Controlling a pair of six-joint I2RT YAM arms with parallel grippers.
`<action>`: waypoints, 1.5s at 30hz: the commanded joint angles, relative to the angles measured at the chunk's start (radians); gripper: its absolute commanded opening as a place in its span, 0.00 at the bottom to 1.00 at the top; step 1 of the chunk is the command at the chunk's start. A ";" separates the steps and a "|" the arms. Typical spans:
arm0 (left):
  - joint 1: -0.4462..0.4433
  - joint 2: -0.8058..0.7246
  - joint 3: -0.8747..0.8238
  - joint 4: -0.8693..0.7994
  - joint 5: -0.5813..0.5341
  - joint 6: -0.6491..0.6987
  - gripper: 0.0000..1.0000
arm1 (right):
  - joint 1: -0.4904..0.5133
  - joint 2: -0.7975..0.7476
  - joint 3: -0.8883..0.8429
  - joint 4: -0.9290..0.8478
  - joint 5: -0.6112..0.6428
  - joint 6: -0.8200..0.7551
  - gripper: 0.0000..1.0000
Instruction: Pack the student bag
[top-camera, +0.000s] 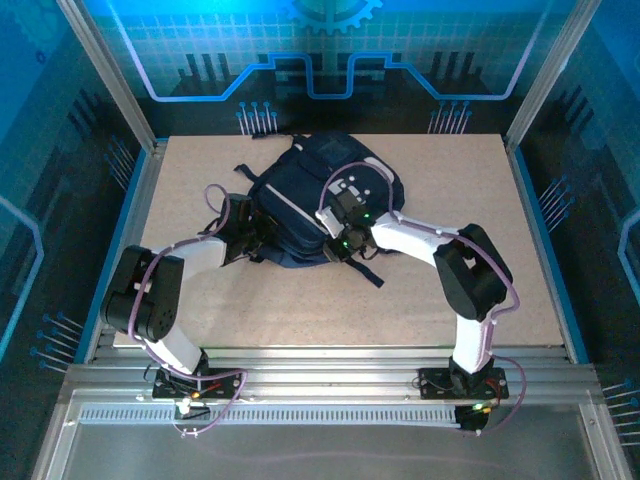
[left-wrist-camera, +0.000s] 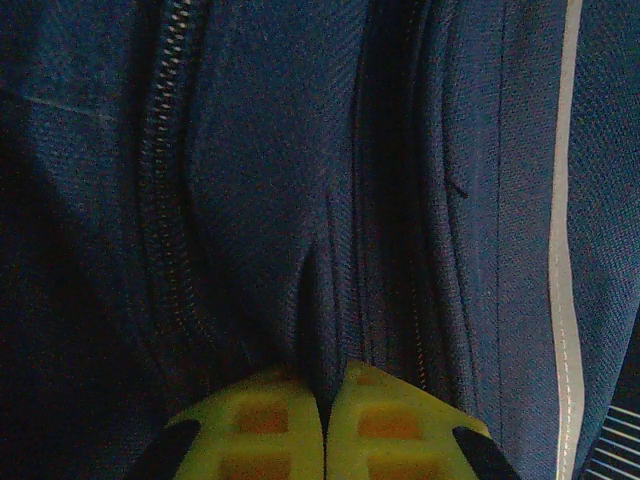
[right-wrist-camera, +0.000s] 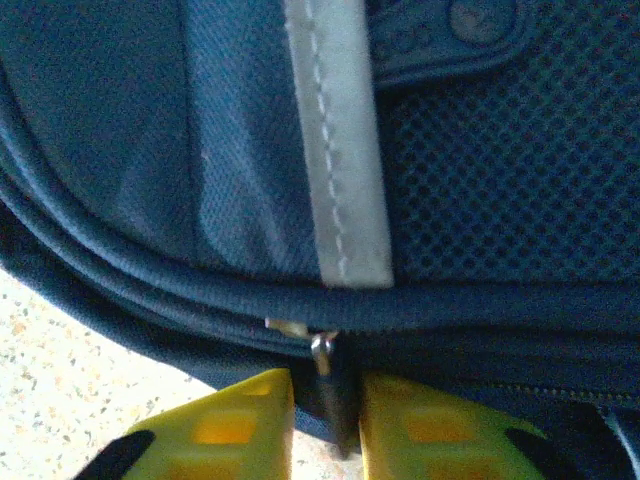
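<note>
The student bag (top-camera: 300, 190), dark navy with a grey stripe, lies flat in the middle of the table. My left gripper (top-camera: 257, 236) is at the bag's left side. In the left wrist view, that gripper (left-wrist-camera: 325, 395) is shut, with a fold of the bag's fabric (left-wrist-camera: 318, 300) pinched between the yellow fingers beside a zipper line (left-wrist-camera: 165, 150). My right gripper (top-camera: 337, 244) is at the bag's near edge. In the right wrist view, its jaws (right-wrist-camera: 326, 385) stand slightly apart on either side of a dark zipper pull (right-wrist-camera: 340, 400) that hangs from a metal slider (right-wrist-camera: 322, 346). A sliver of table shows left of the pull.
Black straps (top-camera: 218, 195) trail off the bag to the left, and one (top-camera: 368, 270) runs toward the near side. The pale speckled table (top-camera: 450, 200) has free room to the right and in front. Metal frame posts (top-camera: 105, 70) and blue walls surround it.
</note>
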 joint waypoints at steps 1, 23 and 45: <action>0.009 -0.036 0.004 -0.031 0.005 0.026 0.01 | 0.004 0.004 0.036 0.028 0.057 -0.009 0.05; 0.022 -0.154 0.089 -0.175 0.014 0.136 0.55 | -0.225 -0.239 -0.127 0.029 -0.110 0.104 0.49; 0.129 -0.338 -0.209 0.137 -0.484 0.881 0.99 | -0.510 -0.417 -0.807 1.089 0.315 -0.067 0.59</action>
